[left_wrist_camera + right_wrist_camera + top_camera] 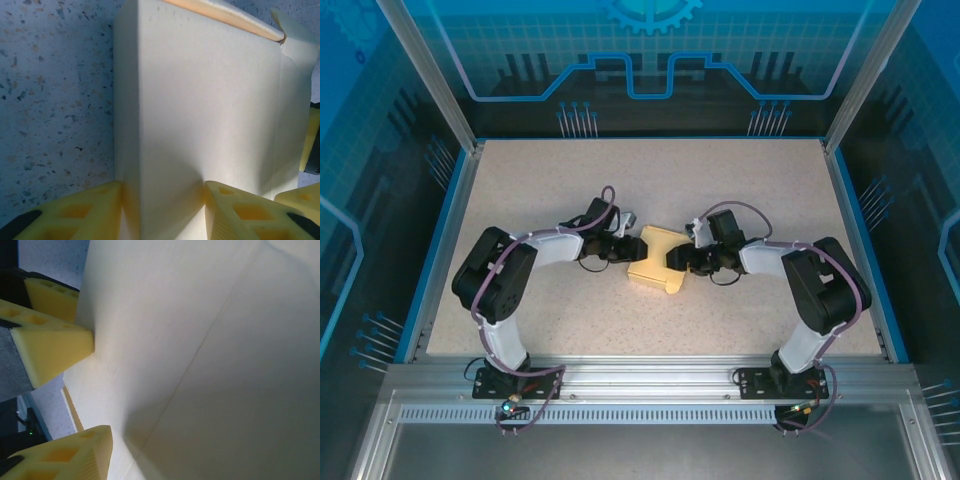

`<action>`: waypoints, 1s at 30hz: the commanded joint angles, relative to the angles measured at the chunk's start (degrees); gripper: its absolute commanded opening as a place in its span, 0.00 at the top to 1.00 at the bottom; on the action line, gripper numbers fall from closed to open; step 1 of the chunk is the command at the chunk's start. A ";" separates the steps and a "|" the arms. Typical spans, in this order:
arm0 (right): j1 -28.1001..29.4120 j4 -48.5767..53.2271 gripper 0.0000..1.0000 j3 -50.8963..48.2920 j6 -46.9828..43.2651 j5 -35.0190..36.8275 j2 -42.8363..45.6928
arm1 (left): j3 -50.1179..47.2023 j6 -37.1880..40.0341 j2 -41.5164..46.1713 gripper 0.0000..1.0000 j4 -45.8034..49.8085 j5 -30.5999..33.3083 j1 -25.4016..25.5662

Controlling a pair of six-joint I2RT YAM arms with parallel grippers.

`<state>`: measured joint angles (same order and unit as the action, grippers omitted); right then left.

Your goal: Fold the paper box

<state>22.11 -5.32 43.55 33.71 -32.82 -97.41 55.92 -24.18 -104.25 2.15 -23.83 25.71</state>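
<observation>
The left gripper [164, 194] is seen in its wrist view part open at an edge of the paper box [200, 100], one yellow finger by the side wall and the other over the top. In the right wrist view the right gripper [100, 387] is held with fingers apart against the cardboard; whether anything is gripped cannot be told. From above, both arms are seen bent inward, elbows out, meeting at the box in mid-table [740, 190]. Bare table is left all round, up to the blue edging [443, 240].
</observation>
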 commanded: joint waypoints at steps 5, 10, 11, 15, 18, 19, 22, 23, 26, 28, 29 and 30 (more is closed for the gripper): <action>-0.08 -4.61 0.46 -0.99 2.89 -3.19 4.50 | -2.90 -3.16 0.85 0.54 -1.02 -3.43 0.10; 0.30 -4.76 0.50 -1.27 4.07 -2.92 7.26 | -3.14 -5.41 0.04 0.53 -4.24 -7.03 0.21; 0.39 -4.56 0.51 -1.30 4.21 -2.67 7.91 | -3.09 -5.63 -0.13 0.53 -4.59 -7.33 0.30; 0.72 -2.82 0.53 -1.36 4.17 -1.30 10.33 | -2.66 -5.69 -0.77 0.50 -5.05 -7.42 1.00; 0.84 -1.09 0.54 -1.24 3.91 -0.65 11.98 | -2.14 -5.78 -1.56 0.47 -5.40 -7.66 1.76; 0.83 -0.26 0.54 -1.04 3.58 -0.42 12.36 | -1.96 -5.79 -1.82 0.46 -5.54 -7.60 2.08; 1.09 1.70 0.55 -0.66 2.98 0.38 13.09 | -1.36 -5.71 -2.69 0.45 -5.67 -7.53 2.65; 1.25 2.14 0.55 -0.59 3.03 0.60 13.28 | -1.09 -5.65 -3.01 0.45 -5.63 -7.46 2.79; 1.76 3.19 0.55 -0.36 2.94 1.24 13.88 | -0.73 -5.30 -3.42 0.44 -5.41 -7.14 3.03; 2.06 3.94 0.56 -0.23 2.94 1.74 14.33 | -0.64 -5.11 -3.51 0.43 -5.43 -6.78 3.04; 2.19 4.37 0.56 -0.06 2.94 2.05 14.51 | -0.62 -5.04 -3.51 0.42 -5.41 -6.61 3.08; 2.30 4.76 0.56 0.17 2.94 2.20 14.68 | -0.64 -5.00 -3.55 0.42 -5.40 -6.41 3.03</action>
<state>22.57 -1.39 42.06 37.34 -29.28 -84.51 54.54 -29.93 -105.60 -4.64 -29.65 27.03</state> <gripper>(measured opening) 0.440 0.581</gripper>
